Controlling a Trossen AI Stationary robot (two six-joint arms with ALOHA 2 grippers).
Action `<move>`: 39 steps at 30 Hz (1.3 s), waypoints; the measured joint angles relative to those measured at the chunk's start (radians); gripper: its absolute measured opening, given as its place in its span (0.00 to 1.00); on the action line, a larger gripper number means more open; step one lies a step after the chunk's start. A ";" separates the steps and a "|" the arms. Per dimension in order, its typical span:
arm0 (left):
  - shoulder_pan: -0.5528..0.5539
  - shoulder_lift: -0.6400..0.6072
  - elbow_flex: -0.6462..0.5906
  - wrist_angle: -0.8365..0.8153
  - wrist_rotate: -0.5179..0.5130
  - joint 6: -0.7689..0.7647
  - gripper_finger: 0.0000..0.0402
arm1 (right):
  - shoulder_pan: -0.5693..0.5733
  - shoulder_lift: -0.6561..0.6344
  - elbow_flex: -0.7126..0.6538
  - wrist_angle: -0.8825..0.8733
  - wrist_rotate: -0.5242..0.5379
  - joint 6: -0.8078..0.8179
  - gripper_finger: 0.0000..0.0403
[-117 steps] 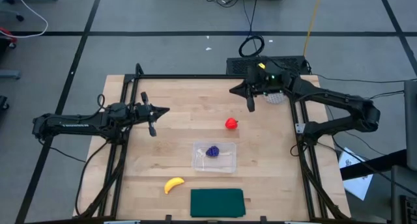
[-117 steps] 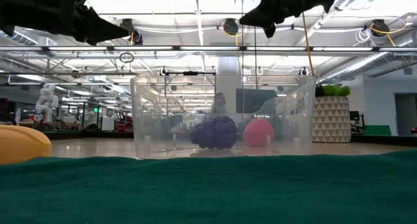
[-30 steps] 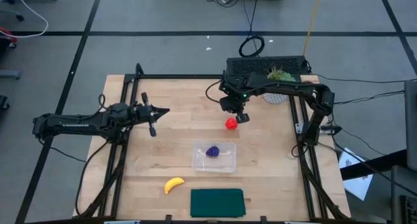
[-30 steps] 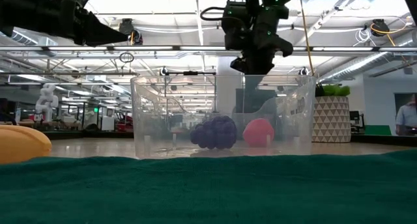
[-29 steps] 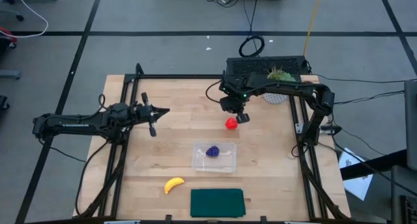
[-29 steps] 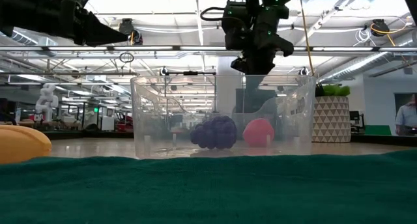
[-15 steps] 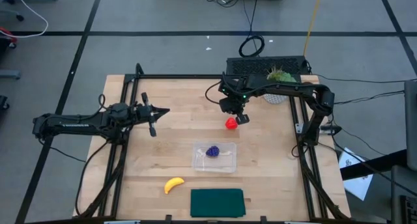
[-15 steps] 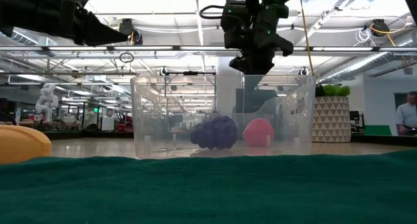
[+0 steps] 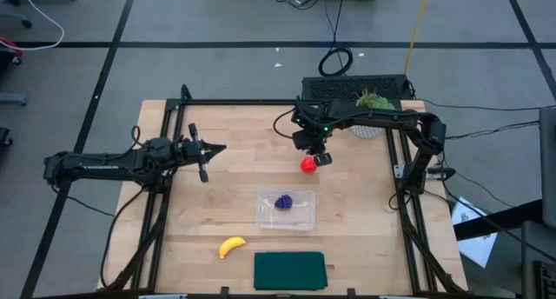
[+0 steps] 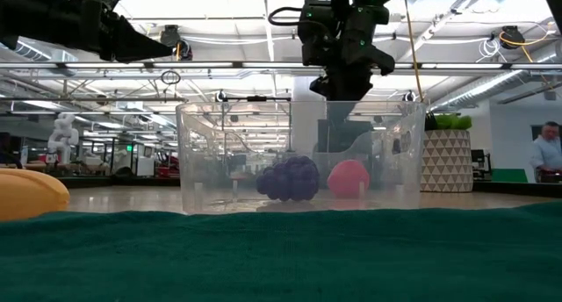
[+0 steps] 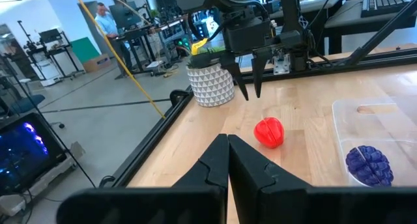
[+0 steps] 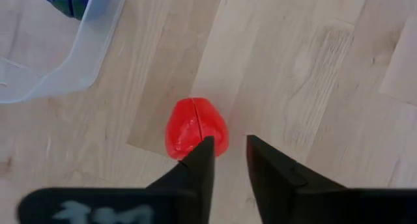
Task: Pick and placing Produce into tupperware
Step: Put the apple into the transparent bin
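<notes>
The red strawberry [image 9: 307,165] lies on the bare wood, away from the tupperware's far side. My right gripper [image 9: 318,155] hangs just above it, pointing down, open by a narrow gap. In the right wrist view its fingertips [image 12: 229,162] stand over the strawberry's [image 12: 195,127] edge without touching. The left wrist view shows the same gripper [image 11: 248,87] clear above the strawberry [image 11: 268,131]. The clear tupperware [image 9: 286,209] holds the purple grape cluster [image 9: 283,202]. The yellow banana [image 9: 231,246] lies near the table's near edge. My left gripper [image 9: 217,149] waits shut over the table's left part.
A flat dark green rectangle [image 9: 289,270] lies at the near edge beside the banana. A potted plant [image 9: 372,108] in a white pot stands at the far right corner. Black frame rails run along the table's left and right sides. Bare wood surrounds the strawberry.
Since the oldest frame my right gripper has sunk from high over the table's far middle, turned its fingers down and come to hang over the strawberry. In the last second it has held still. No fruit has moved.
</notes>
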 joint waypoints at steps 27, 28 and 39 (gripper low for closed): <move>0.000 0.000 0.000 0.000 0.000 -0.004 0.02 | 0.009 0.000 0.000 -0.015 -0.002 0.053 0.61; 0.000 0.000 0.000 0.000 0.000 -0.004 0.02 | 0.013 0.000 0.000 -0.018 -0.004 0.053 0.61; 0.000 0.000 0.000 -0.004 0.000 -0.005 0.02 | 0.041 0.000 0.000 0.022 -0.007 0.058 0.72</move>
